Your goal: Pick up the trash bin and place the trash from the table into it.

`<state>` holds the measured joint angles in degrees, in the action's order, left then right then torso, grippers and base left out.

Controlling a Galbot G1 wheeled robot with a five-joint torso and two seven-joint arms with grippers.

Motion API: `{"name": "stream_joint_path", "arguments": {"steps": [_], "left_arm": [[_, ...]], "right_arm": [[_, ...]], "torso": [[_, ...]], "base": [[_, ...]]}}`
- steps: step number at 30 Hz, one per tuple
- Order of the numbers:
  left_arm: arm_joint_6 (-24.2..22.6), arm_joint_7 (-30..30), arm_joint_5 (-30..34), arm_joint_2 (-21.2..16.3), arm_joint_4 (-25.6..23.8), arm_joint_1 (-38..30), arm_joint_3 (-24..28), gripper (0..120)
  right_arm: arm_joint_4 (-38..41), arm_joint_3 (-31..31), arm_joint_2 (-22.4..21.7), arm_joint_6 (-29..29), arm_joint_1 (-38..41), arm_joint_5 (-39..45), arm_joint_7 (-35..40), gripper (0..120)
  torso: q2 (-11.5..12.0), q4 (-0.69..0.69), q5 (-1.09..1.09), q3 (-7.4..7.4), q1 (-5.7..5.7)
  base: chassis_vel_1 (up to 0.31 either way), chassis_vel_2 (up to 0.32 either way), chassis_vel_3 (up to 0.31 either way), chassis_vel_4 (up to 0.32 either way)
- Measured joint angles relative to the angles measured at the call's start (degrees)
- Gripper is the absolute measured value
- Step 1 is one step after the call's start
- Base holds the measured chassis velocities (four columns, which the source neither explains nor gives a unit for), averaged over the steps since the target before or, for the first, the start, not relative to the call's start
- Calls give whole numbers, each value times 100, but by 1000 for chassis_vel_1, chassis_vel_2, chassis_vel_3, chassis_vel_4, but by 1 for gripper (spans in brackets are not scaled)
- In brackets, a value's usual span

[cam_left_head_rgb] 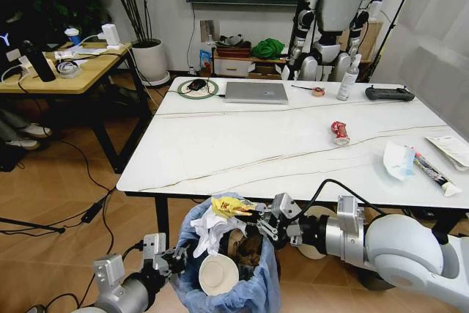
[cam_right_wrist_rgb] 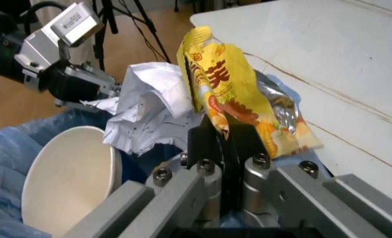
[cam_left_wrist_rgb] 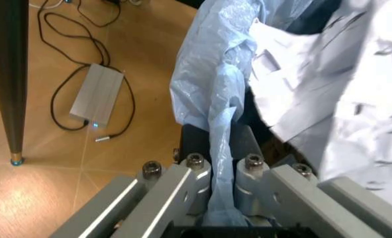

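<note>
You see crinkled thin blue plastic lining the trash bin, a glossy marble-look table, and glossy tan tile flooring.

The right arm has a smooth, rounded light-grey shell, a silver cylindrical wrist and a black cable looping over it. Its end effector is black, with silver angular brackets. The left arm is grey metal with a boxy silver block; its end effector is dark. In both wrist views, silver finger links carry hex-socket screws ahead of black fingertips.
</note>
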<state>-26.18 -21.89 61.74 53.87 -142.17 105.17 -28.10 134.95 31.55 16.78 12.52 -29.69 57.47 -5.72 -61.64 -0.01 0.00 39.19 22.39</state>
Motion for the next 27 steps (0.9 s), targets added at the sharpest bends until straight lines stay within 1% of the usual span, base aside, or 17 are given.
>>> {"name": "stream_joint_path", "arguments": {"steps": [5,12,15,27], "left_arm": [[-16,-25,1,21,-28,26,-27,0],[-18,-23,-17,26,-33,35,-43,0],[-18,-23,-28,35,-1,1,-24,0],[-18,-21,-14,-4,-8,-5,-46,0]], "right_arm": [[-68,12,41,3,-6,-48,-19,0],[-41,-116,-17,-71,-34,-85,-182,0],[140,-217,-121,-213,-37,-89,-439,0],[505,-242,-241,-423,-144,-57,-742,0]], "torso": [[1,1,0,0,0],[1,0,0,0,0],[1,0,-1,0,0],[1,0,-1,0,0]], "base": [[0,0,0,0],[0,0,0,0],[0,0,0,0],[0,0,0,0]]}}
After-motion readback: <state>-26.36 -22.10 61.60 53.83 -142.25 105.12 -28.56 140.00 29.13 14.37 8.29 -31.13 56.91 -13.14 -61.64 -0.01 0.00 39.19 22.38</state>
